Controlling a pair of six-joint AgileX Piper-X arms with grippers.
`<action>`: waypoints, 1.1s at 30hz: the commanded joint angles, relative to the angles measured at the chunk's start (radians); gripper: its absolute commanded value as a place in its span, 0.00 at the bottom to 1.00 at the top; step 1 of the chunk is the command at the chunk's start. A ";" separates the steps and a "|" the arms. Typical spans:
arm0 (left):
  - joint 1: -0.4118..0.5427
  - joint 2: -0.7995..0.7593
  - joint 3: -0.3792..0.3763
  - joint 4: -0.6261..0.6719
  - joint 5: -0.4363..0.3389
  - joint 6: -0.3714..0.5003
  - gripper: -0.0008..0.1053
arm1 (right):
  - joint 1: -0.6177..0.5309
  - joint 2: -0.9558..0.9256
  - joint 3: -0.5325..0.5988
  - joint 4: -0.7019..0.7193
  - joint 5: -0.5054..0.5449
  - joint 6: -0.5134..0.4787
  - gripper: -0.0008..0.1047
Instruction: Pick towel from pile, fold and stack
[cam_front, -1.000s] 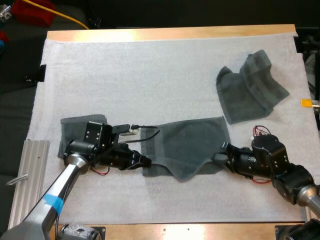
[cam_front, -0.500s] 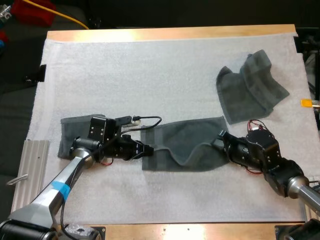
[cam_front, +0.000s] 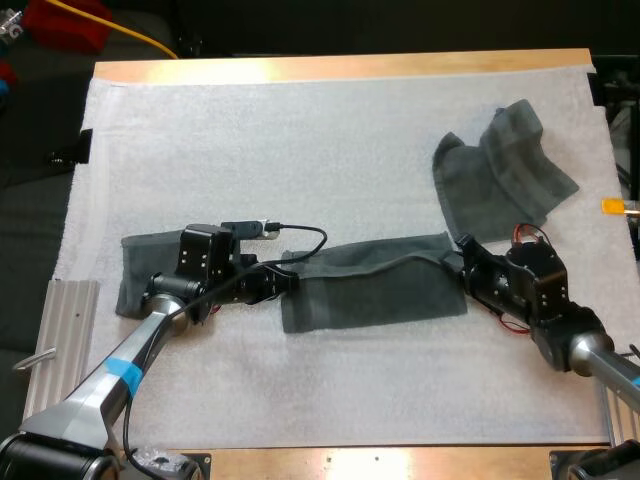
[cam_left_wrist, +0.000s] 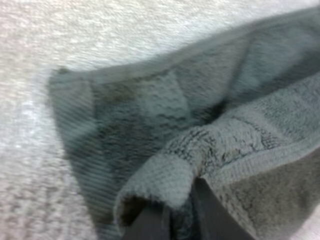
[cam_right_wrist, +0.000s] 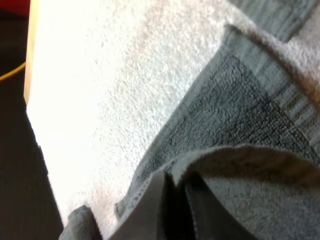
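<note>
The wooden surface (cam_front: 340, 66) carries a white fleecy mat (cam_front: 300, 150) that covers nearly all of it. Off its edge, well to the left of the left end effector (cam_front: 287, 280), lies a ribbed grey metal plate (cam_front: 55, 340). A flat folded dark grey-green towel (cam_front: 137, 262) lies on the mat just behind this end effector, partly under its arm. The left end effector is clenched on the left end of a long dark grey-green towel (cam_front: 370, 295); in the left wrist view its fingers (cam_left_wrist: 212, 220) pinch a thick fold of the cloth. The long towel is stretched on the mat between both end effectors. The right end effector (cam_front: 463, 252) grasps its right end, with the cloth pressed between the fingers (cam_right_wrist: 147, 215). A crumpled dark grey-green towel (cam_front: 505, 170) lies near the right end effector, on its far side, toward the right edge of the mat.
</note>
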 joint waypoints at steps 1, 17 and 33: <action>0.002 0.002 -0.002 -0.023 -0.019 -0.009 0.01 | -0.003 0.008 -0.008 -0.029 -0.018 0.001 0.01; 0.002 0.002 -0.002 -0.055 -0.035 -0.009 0.68 | -0.003 0.030 -0.008 -0.114 -0.012 0.023 0.33; 0.002 -0.081 -0.002 -0.006 0.092 0.017 0.66 | -0.003 0.024 -0.008 -0.257 -0.095 -0.113 0.62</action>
